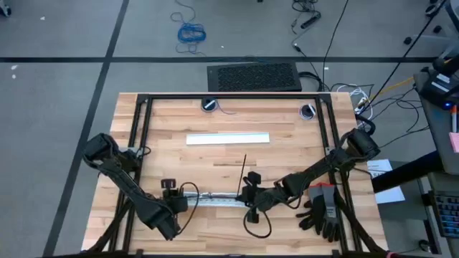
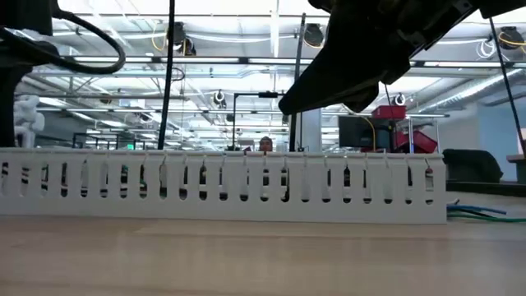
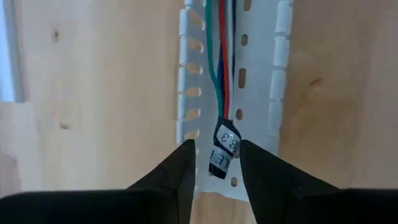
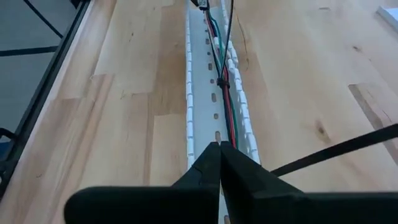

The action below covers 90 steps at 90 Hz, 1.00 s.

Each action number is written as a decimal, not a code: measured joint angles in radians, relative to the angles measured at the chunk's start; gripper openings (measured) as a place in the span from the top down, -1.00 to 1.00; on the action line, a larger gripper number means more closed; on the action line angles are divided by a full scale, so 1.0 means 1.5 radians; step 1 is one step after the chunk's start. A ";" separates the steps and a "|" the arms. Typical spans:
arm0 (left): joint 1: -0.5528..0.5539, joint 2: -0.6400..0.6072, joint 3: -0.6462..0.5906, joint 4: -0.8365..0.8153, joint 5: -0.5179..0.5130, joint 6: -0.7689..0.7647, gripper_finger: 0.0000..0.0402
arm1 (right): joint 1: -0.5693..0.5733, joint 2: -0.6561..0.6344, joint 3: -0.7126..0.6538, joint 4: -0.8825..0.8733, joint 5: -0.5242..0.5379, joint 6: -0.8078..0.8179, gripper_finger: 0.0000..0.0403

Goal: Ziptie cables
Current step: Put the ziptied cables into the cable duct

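The cables (image 3: 219, 68), red, green and dark wires ending in a small labelled plug (image 3: 222, 152), lie along the channel of a white slotted strip (image 4: 200, 93) near the table's (image 1: 179, 122) front edge. A second white strip (image 1: 228, 138) lies nearer the middle of the table.

The left gripper (image 3: 216, 167) sits at the strip's left end with its fingers apart, one on each side of the plug and not pressing on it. The right gripper (image 4: 219, 149) is over the strip's right part with its fingers together at the tips; whether they pinch a wire or a ziptie there cannot be told. One ziptie (image 4: 219, 81) looks already cinched round the cables partway along the channel. Another ziptie's tail sticks up from the strip at the right gripper.

The step in hand seems to be steadying the bundle for the next tie. To do it well, the left fingers should close on the plug or the wires just beside it, not on the strip's wall, and hold with light tension so the wires stay straight in the channel. The right arm should avoid dragging the cinched tie along the bundle.

A pair of black gloves (image 1: 320, 215) lies at the front right corner.
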 joint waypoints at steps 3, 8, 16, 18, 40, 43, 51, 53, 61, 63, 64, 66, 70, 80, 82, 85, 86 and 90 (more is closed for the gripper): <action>0.000 0.000 -0.003 0.003 0.000 0.001 0.38 | 0.000 0.000 0.000 0.000 0.000 0.001 1.00; 0.000 -0.001 -0.008 0.006 0.000 0.001 0.38 | 0.000 0.000 0.000 0.000 0.000 0.002 1.00; 0.000 -0.002 -0.013 0.009 -0.001 -0.001 0.38 | 0.000 0.000 0.000 0.000 0.000 0.002 1.00; 0.000 -0.002 -0.013 0.009 -0.001 -0.001 0.38 | 0.000 0.000 0.000 0.000 0.000 0.002 1.00; 0.006 -0.001 -0.015 0.025 0.013 0.005 0.53 | 0.000 0.000 0.000 0.001 0.000 0.002 1.00; 0.007 -0.001 -0.017 0.032 0.021 0.005 0.56 | 0.000 0.000 0.000 0.001 0.000 0.003 1.00; 0.008 -0.001 -0.023 0.046 0.030 0.005 0.60 | 0.004 0.000 0.000 0.001 0.000 0.005 1.00; 0.008 -0.001 -0.024 0.047 0.030 0.005 0.61 | 0.006 0.000 0.000 0.001 0.000 0.005 1.00; 0.009 -0.001 -0.024 0.047 0.032 0.004 0.62 | 0.012 0.000 0.000 0.000 0.000 0.005 1.00; 0.010 -0.001 -0.024 0.046 0.033 0.004 0.62 | 0.013 0.000 0.000 0.001 0.000 0.005 1.00; 0.011 -0.001 -0.024 0.046 0.033 0.004 0.63 | 0.014 0.000 0.000 0.001 0.000 0.005 1.00; 0.012 -0.001 -0.025 0.045 0.034 0.004 0.64 | 0.014 0.000 0.000 0.000 0.000 0.005 1.00; 0.014 0.000 -0.025 0.045 0.035 0.004 0.68 | 0.014 0.000 0.000 0.000 0.001 0.005 1.00; 0.013 0.000 -0.025 0.045 0.039 0.003 0.86 | 0.013 0.000 0.000 0.000 0.003 0.009 1.00; 0.013 0.001 -0.025 0.042 0.040 0.002 0.90 | 0.013 0.000 0.000 0.000 0.005 0.010 1.00; 0.013 0.001 -0.025 0.035 0.041 -0.002 0.94 | 0.013 0.000 0.000 0.000 0.005 0.010 1.00; 0.013 0.001 -0.025 0.032 0.042 -0.003 0.95 | 0.013 0.000 0.000 0.000 0.005 0.010 1.00; 0.013 0.001 -0.023 0.014 0.046 -0.015 0.96 | 0.013 0.000 0.000 0.000 0.005 0.010 1.00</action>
